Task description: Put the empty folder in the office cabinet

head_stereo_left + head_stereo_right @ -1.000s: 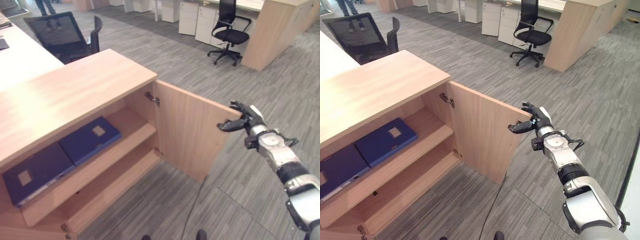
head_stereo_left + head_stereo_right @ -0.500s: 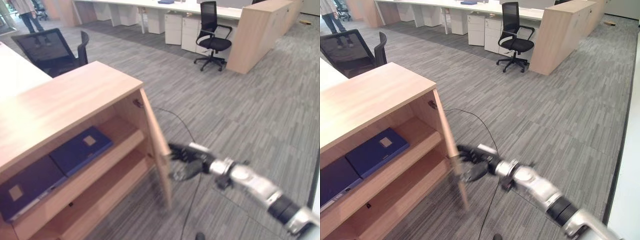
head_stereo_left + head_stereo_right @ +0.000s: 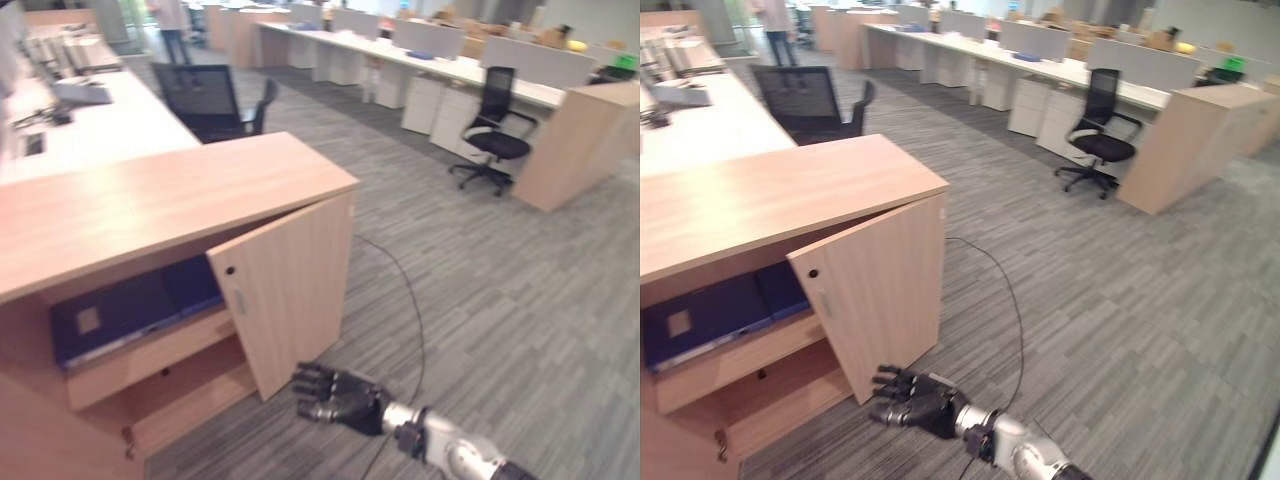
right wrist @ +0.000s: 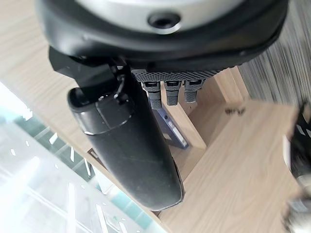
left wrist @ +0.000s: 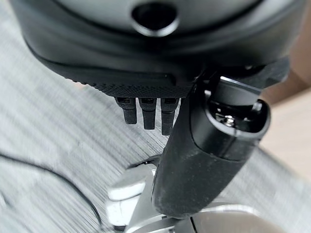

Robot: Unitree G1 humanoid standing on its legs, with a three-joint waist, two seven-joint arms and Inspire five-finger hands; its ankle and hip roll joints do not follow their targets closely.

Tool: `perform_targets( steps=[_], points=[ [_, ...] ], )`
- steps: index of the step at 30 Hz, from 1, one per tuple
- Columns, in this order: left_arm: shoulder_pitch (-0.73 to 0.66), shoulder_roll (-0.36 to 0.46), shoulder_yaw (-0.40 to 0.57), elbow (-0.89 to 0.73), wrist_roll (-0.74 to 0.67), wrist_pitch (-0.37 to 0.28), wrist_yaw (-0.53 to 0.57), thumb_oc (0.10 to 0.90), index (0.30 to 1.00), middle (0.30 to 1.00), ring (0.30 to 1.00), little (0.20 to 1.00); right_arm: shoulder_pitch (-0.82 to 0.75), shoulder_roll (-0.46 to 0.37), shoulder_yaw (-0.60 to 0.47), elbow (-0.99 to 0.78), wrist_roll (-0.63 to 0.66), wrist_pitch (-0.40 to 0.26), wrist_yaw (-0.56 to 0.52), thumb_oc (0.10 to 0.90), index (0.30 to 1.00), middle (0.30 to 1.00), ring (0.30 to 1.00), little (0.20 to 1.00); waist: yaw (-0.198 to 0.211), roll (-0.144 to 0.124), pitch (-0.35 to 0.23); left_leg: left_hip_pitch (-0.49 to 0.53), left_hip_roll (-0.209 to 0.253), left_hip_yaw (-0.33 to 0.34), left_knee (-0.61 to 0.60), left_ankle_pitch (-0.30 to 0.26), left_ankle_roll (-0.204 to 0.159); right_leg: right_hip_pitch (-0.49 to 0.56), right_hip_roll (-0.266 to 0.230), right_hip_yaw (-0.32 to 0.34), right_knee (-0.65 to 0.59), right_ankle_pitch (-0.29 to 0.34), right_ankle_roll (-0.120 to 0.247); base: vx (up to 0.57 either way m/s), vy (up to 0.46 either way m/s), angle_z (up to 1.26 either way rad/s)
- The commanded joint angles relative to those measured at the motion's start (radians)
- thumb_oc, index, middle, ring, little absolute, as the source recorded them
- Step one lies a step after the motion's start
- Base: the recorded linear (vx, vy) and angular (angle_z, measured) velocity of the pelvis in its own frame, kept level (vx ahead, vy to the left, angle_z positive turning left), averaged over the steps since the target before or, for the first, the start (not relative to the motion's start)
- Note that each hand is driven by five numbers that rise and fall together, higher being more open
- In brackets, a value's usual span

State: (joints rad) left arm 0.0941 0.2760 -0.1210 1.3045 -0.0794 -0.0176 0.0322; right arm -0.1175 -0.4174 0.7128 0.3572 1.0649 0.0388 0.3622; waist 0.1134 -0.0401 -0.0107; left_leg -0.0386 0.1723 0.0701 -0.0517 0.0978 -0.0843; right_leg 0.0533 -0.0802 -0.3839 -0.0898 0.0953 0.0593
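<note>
Now my right hand (image 3: 335, 397) hangs low, its dark fingers (image 3: 892, 378) loosely curled and spread a little apart, holding nothing. Their tips sit just beside the bottom corner of the cabinet door (image 3: 290, 295); I cannot tell whether they touch it. From there the silver-grey forearm runs back to the near right, almost level with the floor.

That door stands partly swung in, its free edge tilted out toward me, leaving a gap on the left side of the office cabinet (image 3: 780, 190). Through the gap I see the blue folders (image 3: 120, 310) lying flat on the upper shelf (image 3: 150, 352), side by side, the right one partly hidden by the door. Beneath them the lower shelf (image 3: 770, 400) lies bare.

My left hand (image 5: 204, 160) shows in its wrist view, thumb extended, fingers pointing at the carpet and holding nothing.

Right of the door the grey carpet (image 3: 500, 300) lies open far out to an office chair (image 3: 1095, 125) and a wooden partition (image 3: 575, 145). Behind the cabinet stands another dark chair (image 3: 205, 100); further off, a person (image 3: 775, 25).
</note>
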Motion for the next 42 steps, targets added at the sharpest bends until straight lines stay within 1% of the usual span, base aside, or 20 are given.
perform_targets(
  steps=[1, 2, 3, 4, 6, 7, 8, 9, 11, 12, 14, 15, 18, 22, 23, 29, 32, 35, 41, 42],
  points=[
    [-0.086, -0.023, 0.029, 0.019, -0.121, -0.018, -0.072, 0.800, 0.900, 0.900, 0.900, 0.900, -0.037, 0.057, -0.024, -0.102, -0.095, -0.054, 0.008, 0.800, 0.900, 0.900, 0.900, 0.900, 0.014, -0.058, 0.088, 0.050, -0.011, -0.023, 0.089, -0.115, -0.043, -0.001, -0.041, 0.003, 0.042, -0.100, 0.044, 0.04, -0.164, 0.43],
    [-0.067, -0.032, 0.059, 0.003, -0.198, -0.016, -0.101, 0.800, 0.900, 0.900, 0.900, 0.900, 0.002, 0.013, -0.046, -0.088, -0.177, -0.042, 0.010, 0.800, 0.900, 0.900, 0.900, 0.900, 0.039, -0.051, 0.103, 0.052, -0.001, -0.060, 0.071, -0.102, -0.051, 0.014, -0.038, -0.037, 0.054, -0.115, 0.041, 0.03, -0.112, 0.60],
    [-0.067, -0.032, 0.058, 0.003, -0.198, -0.016, -0.101, 0.800, 0.900, 0.900, 0.900, 0.900, 0.002, 0.013, -0.047, -0.088, -0.177, -0.042, 0.010, 0.800, 0.900, 0.900, 0.900, 0.900, 0.036, -0.052, 0.101, 0.047, -0.004, -0.063, 0.070, -0.098, -0.049, 0.011, -0.041, -0.040, 0.054, -0.113, 0.041, -0.03, -0.152, 0.72],
    [-0.062, -0.039, 0.076, -0.019, -0.289, -0.023, -0.106, 0.800, 0.900, 0.900, 0.900, 0.900, 0.013, -0.013, -0.075, -0.002, -0.301, -0.060, -0.007, 0.800, 0.900, 0.900, 0.900, 0.900, 0.060, -0.047, 0.124, 0.028, 0.004, -0.105, 0.062, -0.078, -0.062, 0.010, -0.043, -0.087, 0.076, -0.128, 0.040, -0.06, -0.067, 0.62],
    [-0.063, -0.038, 0.076, -0.019, -0.289, -0.023, -0.106, 0.800, 0.900, 0.900, 0.900, 0.900, 0.013, -0.013, -0.076, -0.001, -0.302, -0.061, -0.006, 0.800, 0.900, 0.900, 0.900, 0.900, 0.054, -0.049, 0.120, 0.019, 0.000, -0.111, 0.062, -0.074, -0.060, 0.005, -0.046, -0.093, 0.076, -0.126, 0.041, -0.10, -0.055, 1.25],
    [-0.087, -0.061, 0.062, -0.053, -0.406, -0.028, -0.103, 0.800, 0.900, 0.900, 0.900, 0.900, 0.028, 0.004, -0.139, 0.234, -0.438, -0.079, -0.076, 0.800, 0.900, 0.900, 0.900, 0.900, 0.067, -0.032, 0.163, -0.047, 0.018, -0.107, 0.079, -0.023, -0.075, 0.003, -0.071, -0.198, 0.112, -0.148, 0.034, -0.15, -0.083, 1.28],
    [-0.093, -0.078, 0.049, -0.068, -0.439, -0.035, -0.102, 0.800, 0.900, 0.900, 0.900, 0.900, 0.035, 0.035, -0.179, 0.372, -0.481, -0.071, -0.105, 0.800, 0.900, 0.900, 0.900, 0.900, 0.040, -0.026, 0.161, -0.048, 0.048, 0.029, 0.110, -0.045, -0.061, 0.011, -0.073, -0.228, 0.122, -0.171, 0.029, -0.21, -0.103, 1.97],
    [-0.088, -0.080, 0.048, -0.073, -0.449, -0.032, -0.102, 0.800, 0.900, 0.900, 0.900, 0.900, 0.035, 0.050, -0.196, 0.433, -0.507, -0.071, -0.114, 0.800, 0.900, 0.900, 0.900, 0.900, 0.034, -0.025, 0.161, -0.047, 0.060, 0.099, 0.143, -0.059, -0.051, 0.007, -0.077, -0.245, 0.124, -0.172, 0.021, -0.13, -0.063, 3.39],
    [-0.084, -0.079, 0.058, -0.068, -0.466, -0.031, -0.102, 0.800, 0.900, 0.900, 0.900, 0.900, 0.026, 0.080, -0.230, 0.568, -0.563, -0.073, -0.142, 0.800, 0.900, 0.900, 0.900, 0.900, 0.027, -0.024, 0.152, -0.049, 0.064, 0.172, 0.197, -0.088, -0.041, -0.004, -0.089, -0.277, 0.126, -0.167, 0.010, -0.16, 0.019, 2.44],
    [-0.092, -0.087, 0.069, -0.052, -0.457, -0.028, -0.100, 0.800, 0.900, 0.900, 0.900, 0.900, 0.025, 0.105, -0.291, 0.690, -0.598, -0.063, -0.164, 0.800, 0.900, 0.900, 0.900, 0.900, 0.017, -0.015, 0.139, -0.029, 0.068, 0.211, 0.210, -0.107, -0.040, -0.011, -0.108, -0.318, 0.138, -0.162, 0.003, -0.11, 0.091, 0.04],
    [-0.101, -0.093, 0.079, -0.030, -0.441, -0.025, -0.106, 0.800, 0.900, 0.900, 0.900, 0.900, 0.043, 0.123, -0.357, 0.792, -0.624, -0.060, -0.181, 0.800, 0.900, 0.900, 0.900, 0.900, 0.002, -0.002, 0.120, 0.009, 0.077, 0.238, 0.184, -0.104, -0.047, -0.010, -0.130, -0.363, 0.142, -0.152, 0.004, -0.05, 0.157, 0.95],
    [-0.090, -0.102, 0.095, -0.019, -0.424, -0.018, -0.115, 0.800, 0.900, 0.900, 0.900, 0.900, 0.085, 0.137, -0.453, 0.916, -0.652, -0.044, -0.201, 0.800, 0.900, 0.900, 0.900, 0.900, -0.011, 0.025, 0.087, 0.045, 0.088, 0.263, 0.107, -0.068, -0.062, -0.001, -0.154, -0.413, 0.137, -0.130, 0.015, 0.00, 0.167, 1.45],
    [-0.082, -0.102, 0.099, -0.017, -0.410, -0.015, -0.129, 0.800, 0.900, 0.900, 0.900, 0.900, 0.116, 0.147, -0.515, 0.971, -0.649, -0.041, -0.205, 0.800, 0.900, 0.900, 0.900, 0.900, -0.012, 0.039, 0.070, 0.056, 0.076, 0.260, 0.047, -0.044, -0.060, 0.016, -0.172, -0.450, 0.137, -0.104, 0.031, 0.02, 0.119, 1.24],
    [-0.055, -0.095, 0.118, -0.020, -0.380, -0.015, -0.145, 0.800, 0.900, 0.900, 0.900, 0.900, 0.151, 0.157, -0.588, 1.009, -0.632, -0.043, -0.217, 0.800, 0.900, 0.900, 0.900, 0.900, -0.007, 0.056, 0.049, 0.060, 0.038, 0.219, -0.001, -0.045, -0.045, 0.025, -0.208, -0.468, 0.147, -0.072, 0.055, 0.03, 0.155, 0.41],
    [-0.047, -0.088, 0.131, -0.014, -0.366, -0.015, -0.148, 0.800, 0.900, 0.900, 0.900, 0.900, 0.156, 0.161, -0.615, 1.021, -0.620, -0.042, -0.222, 0.800, 0.900, 0.900, 0.900, 0.900, -0.003, 0.059, 0.045, 0.057, 0.011, 0.198, -0.005, -0.057, -0.031, 0.026, -0.231, -0.473, 0.156, -0.057, 0.067, 0.03, 0.159, 0.25],
    [-0.031, -0.067, 0.173, 0.017, -0.343, -0.016, -0.151, 0.800, 0.900, 0.900, 0.900, 0.900, 0.161, 0.170, -0.654, 1.027, -0.598, -0.045, -0.230, 0.800, 0.900, 0.900, 0.900, 0.900, 0.003, 0.052, 0.042, 0.049, -0.041, 0.167, -0.009, -0.079, -0.003, 0.036, -0.278, -0.482, 0.163, -0.023, 0.096, 0.01, 0.123, 0.21],
    [-0.008, -0.046, 0.241, 0.044, -0.371, -0.011, -0.160, 0.800, 0.900, 0.900, 0.900, 0.900, 0.175, 0.172, -0.699, 1.031, -0.573, -0.046, -0.233, 0.800, 0.900, 0.900, 0.900, 0.900, 0.013, 0.046, 0.034, 0.038, -0.080, 0.143, -0.011, -0.089, 0.015, 0.041, -0.306, -0.491, 0.154, 0.015, 0.123, 0.01, 0.125, 0.11],
    [-0.005, -0.026, 0.287, 0.050, -0.401, -0.008, -0.161, 0.800, 0.900, 0.900, 0.900, 0.900, 0.181, 0.172, -0.713, 1.035, -0.564, -0.042, -0.230, 0.800, 0.900, 0.900, 0.900, 0.900, 0.015, 0.042, 0.028, 0.032, -0.091, 0.136, -0.013, -0.092, 0.020, 0.039, -0.312, -0.496, 0.148, 0.028, 0.133, 0.01, 0.073, 0.22],
    [-0.031, 0.098, 0.422, 0.052, -0.453, -0.026, -0.117, 0.800, 0.900, 0.900, 0.900, 0.900, 0.196, 0.164, -0.733, 1.021, -0.556, -0.040, -0.219, 0.800, 0.900, 0.900, 0.900, 0.900, 0.012, 0.040, 0.012, 0.032, -0.108, 0.139, -0.014, -0.100, 0.030, 0.027, -0.320, -0.471, 0.128, 0.058, 0.148, 0.02, 0.054, 0.13],
    [-0.045, 0.172, 0.434, 0.036, -0.389, -0.035, -0.103, 0.800, 0.900, 0.900, 0.900, 0.900, 0.203, 0.157, -0.732, 1.015, -0.565, -0.042, -0.216, 0.800, 0.900, 0.900, 0.900, 0.900, 0.006, 0.040, 0.009, 0.035, -0.111, 0.145, -0.014, -0.103, 0.032, 0.021, -0.319, -0.461, 0.124, 0.067, 0.152, 0.01, 0.036, -0.05]
  ],
)
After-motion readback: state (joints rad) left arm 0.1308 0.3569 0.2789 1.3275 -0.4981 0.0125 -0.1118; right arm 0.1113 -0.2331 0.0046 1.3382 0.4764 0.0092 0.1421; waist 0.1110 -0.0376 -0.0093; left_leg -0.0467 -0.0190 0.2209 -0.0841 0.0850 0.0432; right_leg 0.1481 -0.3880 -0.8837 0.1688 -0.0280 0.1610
